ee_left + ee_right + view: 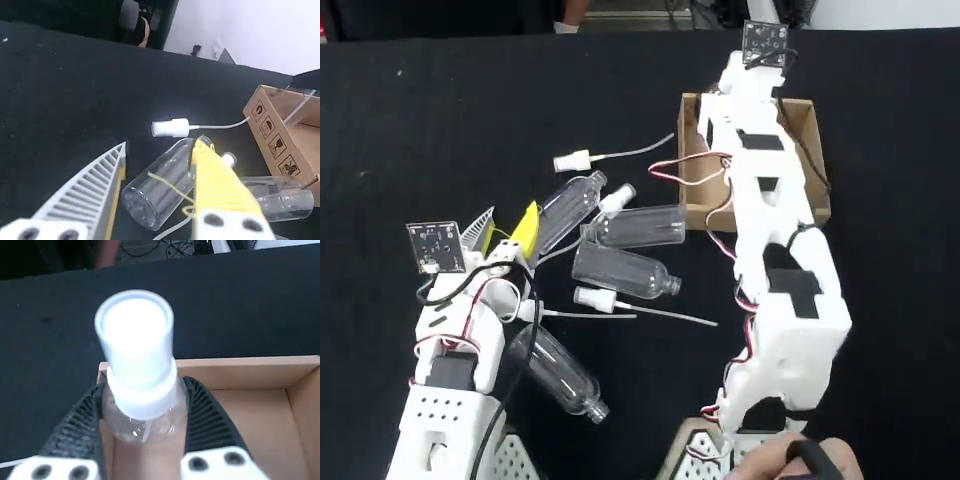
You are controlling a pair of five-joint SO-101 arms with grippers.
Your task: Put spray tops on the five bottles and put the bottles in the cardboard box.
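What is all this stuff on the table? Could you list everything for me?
loose bottles: four, clear, lying on their sides mid-table
capped bottle: one, clear with a white top, held at the box
spray tops: at least three, white, loose among the bottles
cardboard box: one, brown, far side of the table
table: one, black
left gripper: one, yellow and grey jaws open over a bottle
right gripper: one, black jaws shut on the capped bottle

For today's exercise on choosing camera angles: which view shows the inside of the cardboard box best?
The right wrist view: it looks down into the cardboard box, with floor and walls in sight. In the high view the right arm covers most of the box. The left wrist view catches its outer side.
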